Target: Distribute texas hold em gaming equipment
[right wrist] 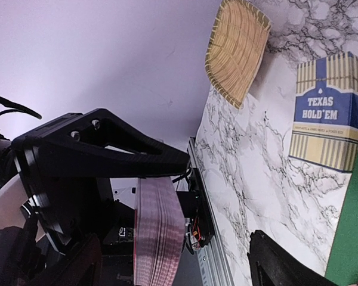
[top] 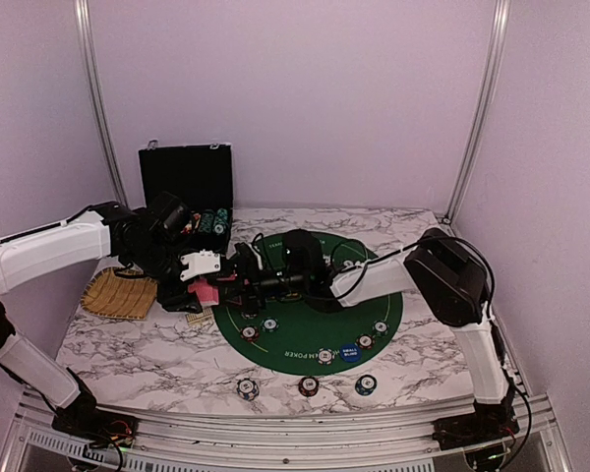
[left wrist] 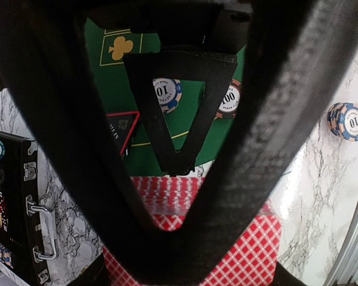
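My left gripper (top: 199, 278) is shut on a deck of red-backed playing cards (top: 205, 291), held above the left edge of the green poker mat (top: 305, 324). In the left wrist view its fingers (left wrist: 173, 238) clamp the red-checked cards (left wrist: 244, 250). My right gripper (top: 238, 280) reaches in from the right and stands open around the deck (right wrist: 158, 232). Its fingers are apart, one on either side of the deck. Striped chips (top: 269, 324) and a blue small blind disc (top: 349, 352) lie on the mat. A red-edged triangle (left wrist: 122, 128) shows below.
Three chip stacks (top: 309, 385) stand near the front edge. An open black case (top: 187, 187) with chips is at the back left. A woven straw tray (top: 118, 292) and a Texas Hold'em box (right wrist: 328, 113) lie left of the mat.
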You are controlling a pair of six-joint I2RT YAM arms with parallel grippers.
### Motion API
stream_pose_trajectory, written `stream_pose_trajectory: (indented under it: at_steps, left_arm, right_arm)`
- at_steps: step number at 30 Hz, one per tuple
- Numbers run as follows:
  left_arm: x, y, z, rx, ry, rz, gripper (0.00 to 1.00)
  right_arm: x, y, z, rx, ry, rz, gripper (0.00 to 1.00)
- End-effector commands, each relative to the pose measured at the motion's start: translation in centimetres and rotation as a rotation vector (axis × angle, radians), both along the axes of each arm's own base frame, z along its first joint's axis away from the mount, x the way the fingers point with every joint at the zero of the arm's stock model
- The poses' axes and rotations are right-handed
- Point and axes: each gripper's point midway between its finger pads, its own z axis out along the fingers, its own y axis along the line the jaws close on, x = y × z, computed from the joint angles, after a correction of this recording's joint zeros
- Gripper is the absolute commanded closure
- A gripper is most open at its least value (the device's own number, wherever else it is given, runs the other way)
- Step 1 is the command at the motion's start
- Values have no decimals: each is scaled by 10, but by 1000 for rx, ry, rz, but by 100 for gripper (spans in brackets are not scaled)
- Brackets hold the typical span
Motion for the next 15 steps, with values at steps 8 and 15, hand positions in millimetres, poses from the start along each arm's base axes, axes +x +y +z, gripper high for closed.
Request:
stream_pose_trajectory:
  at_steps: [8, 15]
  left_arm:
    - [1, -8, 14, -40, 10, -6, 75]
    - [2, -10, 13, -43, 19, -5, 75]
  right_arm:
    - [-9, 24, 16, 71, -12, 54, 18]
    - [-12, 37, 11, 78, 2, 78, 18]
